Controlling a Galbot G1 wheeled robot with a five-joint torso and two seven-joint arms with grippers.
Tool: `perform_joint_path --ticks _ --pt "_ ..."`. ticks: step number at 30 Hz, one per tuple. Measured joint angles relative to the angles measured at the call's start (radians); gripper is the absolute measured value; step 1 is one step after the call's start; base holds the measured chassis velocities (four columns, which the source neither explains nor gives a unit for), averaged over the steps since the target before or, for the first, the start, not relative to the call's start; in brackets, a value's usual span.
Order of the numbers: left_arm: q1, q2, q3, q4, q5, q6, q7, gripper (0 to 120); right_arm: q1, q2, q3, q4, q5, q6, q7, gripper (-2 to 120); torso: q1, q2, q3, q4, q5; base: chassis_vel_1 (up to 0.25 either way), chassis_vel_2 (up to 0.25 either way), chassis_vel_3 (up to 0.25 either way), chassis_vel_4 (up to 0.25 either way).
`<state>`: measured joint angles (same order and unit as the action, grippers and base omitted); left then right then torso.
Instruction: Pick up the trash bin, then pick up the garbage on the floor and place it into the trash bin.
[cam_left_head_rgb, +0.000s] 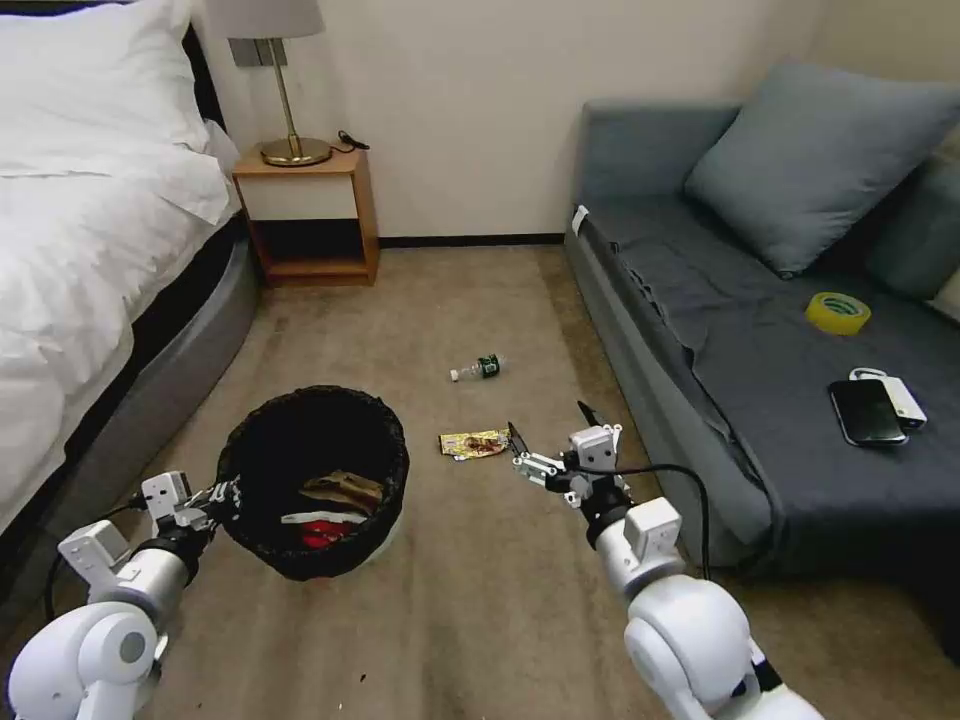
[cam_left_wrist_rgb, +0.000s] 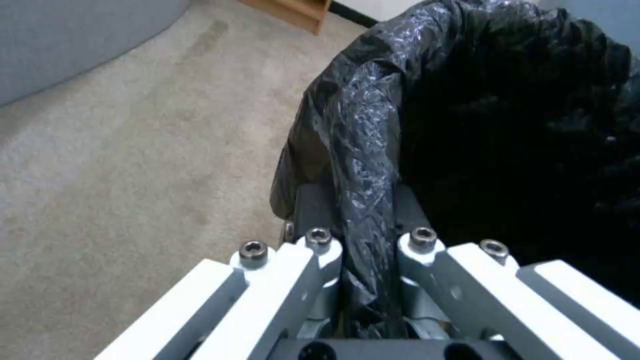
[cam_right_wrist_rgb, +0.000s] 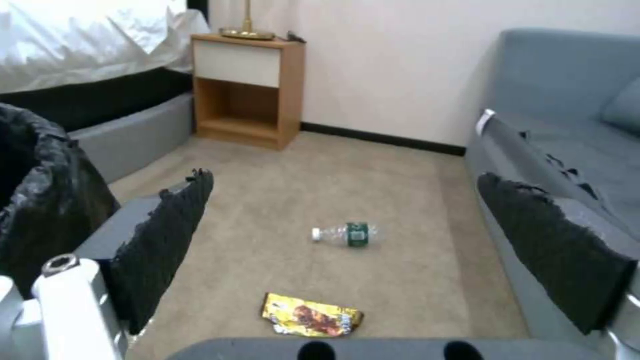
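The trash bin (cam_left_head_rgb: 315, 480), round and lined with a crinkled black bag, hangs by its rim (cam_left_wrist_rgb: 363, 165) from my left gripper (cam_left_head_rgb: 222, 492), which is shut on it. Inside lie a crumpled brown paper bag (cam_left_head_rgb: 343, 490) and a red-and-white packet (cam_left_head_rgb: 322, 526). On the carpet, a shiny gold-brown snack wrapper (cam_left_head_rgb: 473, 443) (cam_right_wrist_rgb: 311, 317) lies just in front of my right gripper (cam_left_head_rgb: 550, 432), which is open and well above it. A small clear bottle with a green label (cam_left_head_rgb: 478, 369) (cam_right_wrist_rgb: 347, 234) lies farther away on the floor.
A bed (cam_left_head_rgb: 90, 250) runs along the left, a wooden nightstand (cam_left_head_rgb: 310, 215) with a lamp stands at the back wall. A grey sofa (cam_left_head_rgb: 780, 330) on the right carries a yellow tape roll (cam_left_head_rgb: 838, 312) and a black phone (cam_left_head_rgb: 866, 411). Open carpet lies between.
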<state>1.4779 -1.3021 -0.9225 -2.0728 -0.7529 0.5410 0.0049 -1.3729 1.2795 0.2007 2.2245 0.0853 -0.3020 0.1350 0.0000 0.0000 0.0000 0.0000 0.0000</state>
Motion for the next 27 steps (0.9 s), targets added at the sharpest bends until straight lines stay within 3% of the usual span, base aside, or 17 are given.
perform_joint_path --ticks 27 --pt "0.009 -0.006 -0.005 -0.017 -0.008 -0.002 0.000 4 -0.090 0.033 0.084 0.037 -0.054 0.043 -0.066 100 0.000 0.000 0.000 0.0001 0.0000 0.000 0.000 0.000 0.000"
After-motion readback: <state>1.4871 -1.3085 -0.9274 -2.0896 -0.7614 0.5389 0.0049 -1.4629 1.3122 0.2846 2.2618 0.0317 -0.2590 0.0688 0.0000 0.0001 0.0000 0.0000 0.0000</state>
